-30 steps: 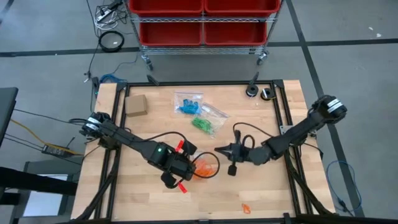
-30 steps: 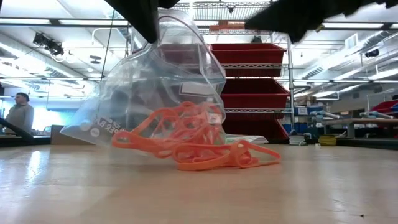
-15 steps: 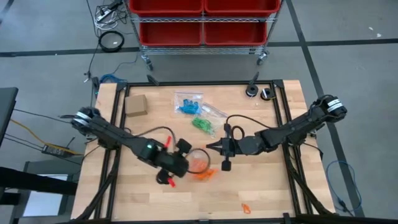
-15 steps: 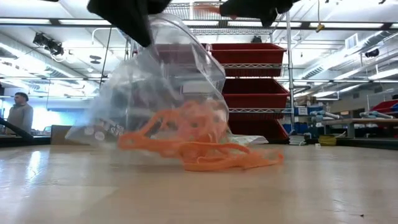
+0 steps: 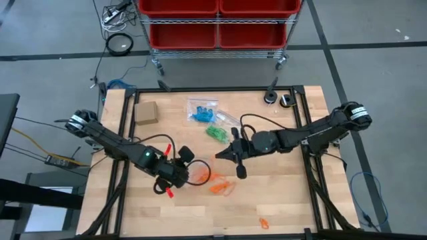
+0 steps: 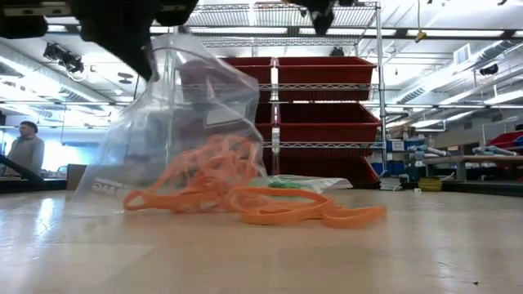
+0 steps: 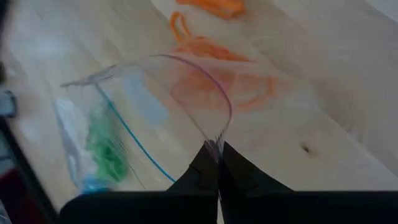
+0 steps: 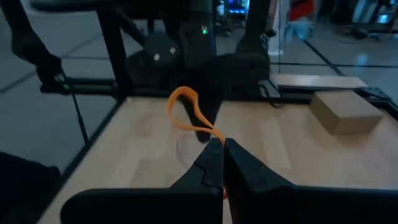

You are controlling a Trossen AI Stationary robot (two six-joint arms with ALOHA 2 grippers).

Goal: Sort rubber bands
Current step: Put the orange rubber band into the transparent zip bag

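Note:
A clear zip bag (image 5: 200,175) holding orange rubber bands (image 7: 224,87) lies on the wooden table with my left gripper (image 5: 188,172) shut on it. More orange bands (image 5: 222,187) lie loose on the table beside the bag; in the low view these loose bands (image 6: 310,214) rest flat. My right gripper (image 5: 219,157) hovers just beyond them, shut on one orange band (image 8: 186,109). Two more clear bags lie toward the far edge, one with green bands (image 5: 217,133) and one with blue bands (image 5: 200,112). My left gripper pinches the bag's zip-edged rim (image 7: 214,144) between its two fingers, coming slanting down from the table's left. The rim is lifted and the bag's lower part (image 6: 163,192) rests on the table with bands inside. My right gripper pinches one orange band at its lower end (image 8: 214,134) between the fingertips, reaching nearly level from the table's right. The band's loop stands up past the fingertips, clear of the table.
A small tan cardboard box (image 5: 145,112) sits at the far left. One stray orange band (image 5: 264,223) lies near the front edge. A red bin shelf (image 5: 217,23) stands beyond the table. Bare wood lies at the near left.
My left gripper has gone toward the table's left edge, dragging the bag with it; some orange bands have stayed behind on the table, outside the bag. My right gripper has risen and moved toward the table's left and far edge, staying shut.

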